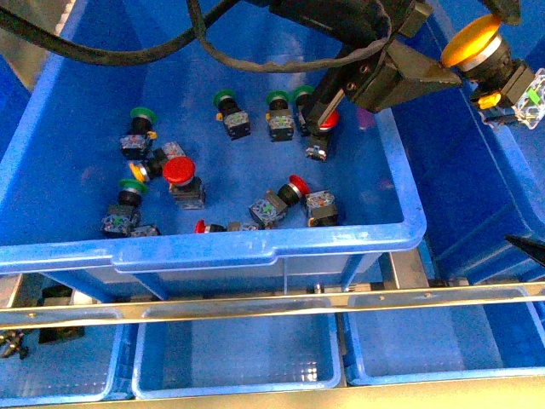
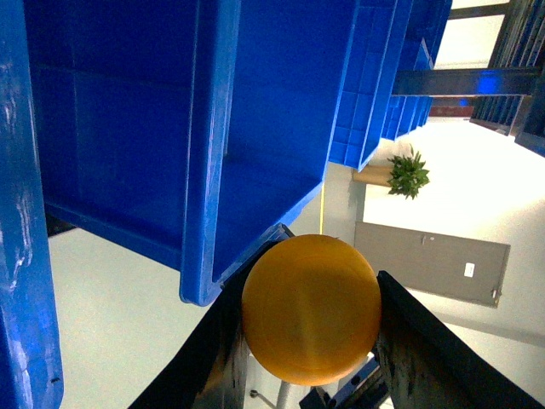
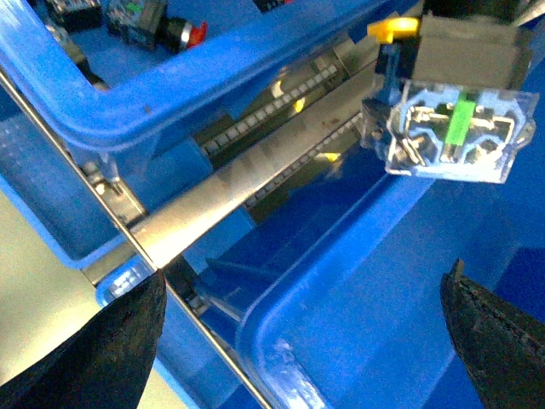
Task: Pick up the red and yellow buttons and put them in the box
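My left gripper [image 1: 479, 61] is shut on a yellow button [image 1: 471, 41] and holds it in the air at the upper right, over the deep blue box [image 1: 464, 187]. In the left wrist view the yellow cap [image 2: 311, 308] fills the gap between the black fingers [image 2: 213, 358]. The button's clear contact block [image 3: 456, 128] shows in the right wrist view, above the box's rim [image 3: 281, 341]. My right gripper [image 3: 306, 358] is open and empty, low over the box; its tip shows at the front view's right edge [image 1: 528, 247]. Red buttons [image 1: 180, 170] [image 1: 295, 186] and another yellow button [image 1: 140, 170] lie in the centre tote [image 1: 255, 243].
Several green-capped buttons [image 1: 226, 100] lie among the others in the centre tote. A metal rail [image 1: 272, 300] runs across the front, with small shallow blue trays [image 1: 238, 354] below it. Black cables [image 1: 128, 55] hang over the tote's back.
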### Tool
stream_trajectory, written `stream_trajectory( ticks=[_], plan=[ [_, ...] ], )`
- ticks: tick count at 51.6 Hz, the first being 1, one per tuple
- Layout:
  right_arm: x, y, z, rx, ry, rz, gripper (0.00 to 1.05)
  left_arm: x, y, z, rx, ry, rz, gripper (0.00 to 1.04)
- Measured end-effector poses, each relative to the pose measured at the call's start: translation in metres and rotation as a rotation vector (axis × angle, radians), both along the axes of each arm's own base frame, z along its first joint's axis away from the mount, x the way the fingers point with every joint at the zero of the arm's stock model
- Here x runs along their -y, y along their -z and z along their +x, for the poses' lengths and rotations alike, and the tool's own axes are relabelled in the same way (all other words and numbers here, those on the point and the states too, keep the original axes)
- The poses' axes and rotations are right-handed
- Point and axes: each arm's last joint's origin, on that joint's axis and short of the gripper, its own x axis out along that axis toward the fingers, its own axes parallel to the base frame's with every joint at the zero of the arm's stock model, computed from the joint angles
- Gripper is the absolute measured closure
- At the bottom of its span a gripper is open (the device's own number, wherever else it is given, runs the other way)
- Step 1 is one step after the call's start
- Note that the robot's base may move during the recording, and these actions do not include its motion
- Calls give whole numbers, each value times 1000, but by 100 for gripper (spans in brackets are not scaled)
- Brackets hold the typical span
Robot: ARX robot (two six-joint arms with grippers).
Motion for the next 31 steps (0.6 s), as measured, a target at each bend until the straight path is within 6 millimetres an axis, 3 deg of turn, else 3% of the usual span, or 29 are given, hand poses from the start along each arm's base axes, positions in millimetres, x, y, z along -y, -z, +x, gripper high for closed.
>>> stream_trajectory(
  ticks=[13, 31],
  plan=[
    [14, -7, 20, 17, 14, -75, 7, -2, 5, -2, -13, -2, 11, 70],
    [7, -19, 38, 28, 2, -82, 7, 0, 5, -3, -8, -5, 15, 70]
  ],
)
